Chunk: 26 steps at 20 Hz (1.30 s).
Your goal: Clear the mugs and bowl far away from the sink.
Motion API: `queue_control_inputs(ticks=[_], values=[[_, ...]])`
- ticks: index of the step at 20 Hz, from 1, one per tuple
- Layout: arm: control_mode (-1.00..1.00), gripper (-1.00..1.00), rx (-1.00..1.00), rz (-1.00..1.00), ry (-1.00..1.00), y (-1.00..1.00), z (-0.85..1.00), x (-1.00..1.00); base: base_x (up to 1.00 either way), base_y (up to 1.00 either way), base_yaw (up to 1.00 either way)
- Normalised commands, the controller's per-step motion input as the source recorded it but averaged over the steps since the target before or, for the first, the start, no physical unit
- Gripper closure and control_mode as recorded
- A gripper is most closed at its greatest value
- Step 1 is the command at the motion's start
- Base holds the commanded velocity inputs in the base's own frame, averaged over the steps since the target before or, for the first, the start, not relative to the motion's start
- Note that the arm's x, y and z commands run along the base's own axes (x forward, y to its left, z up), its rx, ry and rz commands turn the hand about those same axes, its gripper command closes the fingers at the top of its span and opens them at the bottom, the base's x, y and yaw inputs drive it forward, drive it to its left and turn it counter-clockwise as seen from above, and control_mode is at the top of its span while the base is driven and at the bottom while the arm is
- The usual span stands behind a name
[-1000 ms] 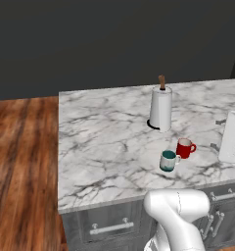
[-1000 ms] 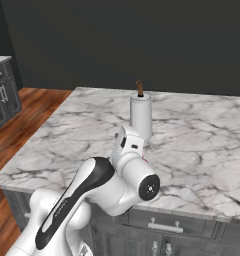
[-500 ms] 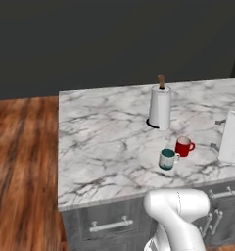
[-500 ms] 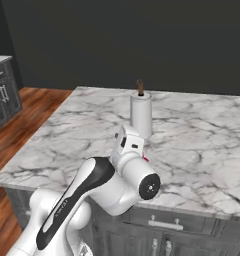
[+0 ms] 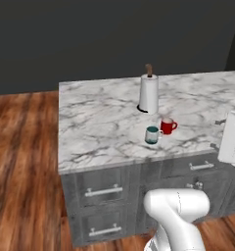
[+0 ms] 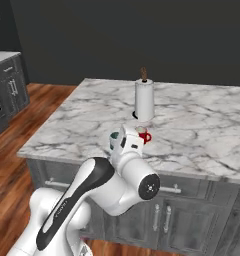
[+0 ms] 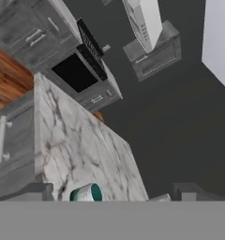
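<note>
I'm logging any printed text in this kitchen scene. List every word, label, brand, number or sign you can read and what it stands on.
"FRANKA" on the black stripe of my arm: no other readable text in any view.
Red mug: plain, no print.
Grey mug with teal inside: a teal band, no lettering.
Paper towel roll: blank white.
Marble counter: veining only.
Drawer fronts: handles, no labels.
White appliance at the counter's right edge: no mark legible.
</note>
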Motion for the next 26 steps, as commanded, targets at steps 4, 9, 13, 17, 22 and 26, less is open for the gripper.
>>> queue_control_inputs(ticks=[4, 9, 13, 17, 22, 26], values=[[1.00, -1.00, 0.00, 0.00, 0.00, 0.00, 0.00, 0.00, -0.61, -0.12, 0.00], [1.00, -1.00, 0.00, 0.00, 0.00, 0.00, 0.00, 0.00, -0.32, -0.12, -0.05], [1.00, -1.00, 0.00, 0.00, 0.00, 0.00, 0.00, 0.00, -0.10, -0.16, -0.25], [1.00, -1.00, 0.00, 0.00, 0.00, 0.00, 0.00, 0.00, -0.05, -0.26, -0.37], [1.00, -1.00, 0.00, 0.00, 0.00, 0.00, 0.00, 0.00, 0.00, -0.33, -0.44], [1.00, -1.00, 0.00, 0.00, 0.00, 0.00, 0.00, 0.00, 0.00, -0.40, -0.46]])
